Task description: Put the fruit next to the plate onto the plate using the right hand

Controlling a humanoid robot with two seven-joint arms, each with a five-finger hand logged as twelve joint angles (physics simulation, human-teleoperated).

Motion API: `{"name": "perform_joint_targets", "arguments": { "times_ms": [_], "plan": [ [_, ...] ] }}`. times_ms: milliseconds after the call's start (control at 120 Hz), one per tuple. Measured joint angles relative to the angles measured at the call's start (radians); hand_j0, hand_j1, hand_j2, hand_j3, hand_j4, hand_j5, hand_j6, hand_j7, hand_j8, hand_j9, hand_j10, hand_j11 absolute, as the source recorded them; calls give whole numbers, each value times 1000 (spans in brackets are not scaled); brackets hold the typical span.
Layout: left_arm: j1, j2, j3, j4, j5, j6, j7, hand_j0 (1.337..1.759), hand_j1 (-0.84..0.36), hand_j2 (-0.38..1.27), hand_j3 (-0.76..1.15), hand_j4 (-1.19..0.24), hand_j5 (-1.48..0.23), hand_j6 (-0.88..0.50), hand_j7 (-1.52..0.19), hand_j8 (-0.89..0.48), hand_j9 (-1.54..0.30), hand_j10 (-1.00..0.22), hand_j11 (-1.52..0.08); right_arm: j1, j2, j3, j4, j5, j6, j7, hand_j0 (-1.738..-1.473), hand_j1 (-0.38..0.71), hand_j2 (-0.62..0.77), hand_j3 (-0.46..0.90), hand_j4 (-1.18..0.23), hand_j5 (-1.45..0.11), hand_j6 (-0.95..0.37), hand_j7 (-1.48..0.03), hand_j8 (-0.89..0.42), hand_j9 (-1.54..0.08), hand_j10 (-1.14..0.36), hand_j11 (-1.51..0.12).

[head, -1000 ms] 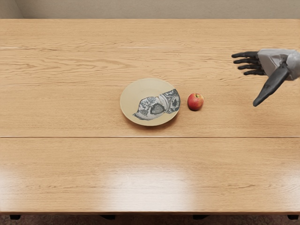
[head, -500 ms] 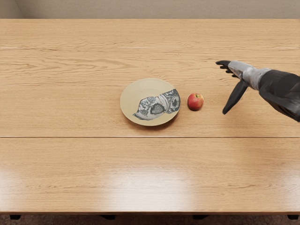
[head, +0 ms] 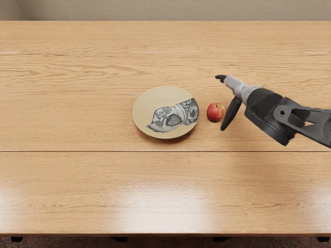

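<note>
A red apple [head: 215, 112] is seen lying on the wooden table [head: 103, 181], just to the right of the plate [head: 155, 103] and not on it; a narrow strip of bare wood is left between the two. The plate is round and beige, and only a grey-blue printed pattern is shown on its right and near part. Whether any writing is contained in that pattern cannot be told.

The right hand [head: 235, 93] is held just to the right of the apple, with its dark forearm [head: 274, 116] brought in from the right edge. The fingers [head: 222, 78] are stretched out towards the left at the far side of the apple, while the thumb [head: 230, 114] is pointed down towards the table just beside the fruit. Nothing is gripped by the hand, which is spread wide. The space between apple and plate is crossed by nothing.
</note>
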Motion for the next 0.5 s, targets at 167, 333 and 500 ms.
{"name": "perform_joint_targets", "arguments": {
  "times_ms": [167, 333, 500],
  "plan": [
    [0, 0, 0, 0, 0, 0, 0, 1658, 74, 46, 0, -230, -299, -231, -299, -231, -299, -230, -299, 2, 21, -20, -17, -9, -14, 0, -1658, -259, -13, 0, -78, -99, -79, -98, -79, -99, -78, -99],
    [0, 0, 0, 0, 0, 0, 0, 1658, 74, 46, 0, -230, -299, -231, -299, -231, -299, -230, -299, 4, 63, -24, -36, -18, -17, 0, -1658, -133, -34, 0, -184, -236, -185, -236, -184, -236, -183, -236],
    [0, 0, 0, 0, 0, 0, 0, 1658, 74, 46, 0, -230, -299, -231, -299, -231, -299, -230, -299, 2, 86, -35, -74, -21, -18, 0, -1658, -80, -43, 0, -227, -293, -229, -293, -228, -293, -227, -293]
  ]
}}
